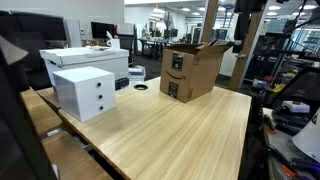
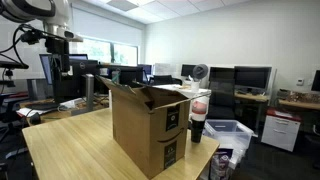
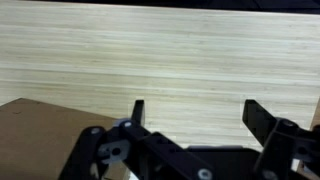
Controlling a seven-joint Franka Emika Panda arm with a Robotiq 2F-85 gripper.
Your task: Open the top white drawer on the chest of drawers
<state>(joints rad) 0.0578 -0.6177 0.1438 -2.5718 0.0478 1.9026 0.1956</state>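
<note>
Chest of drawers (image 1: 84,92) sits near the left edge of the tabletop (image 1: 170,130) in an exterior view; top white drawer (image 1: 97,87) is shut. White lidded box (image 1: 85,58) just behind. Cardboard box (image 1: 190,72) by far edge, flaps up. Wrist view: gripper (image 3: 197,108) spread wide, empty, above bare wood.
</note>
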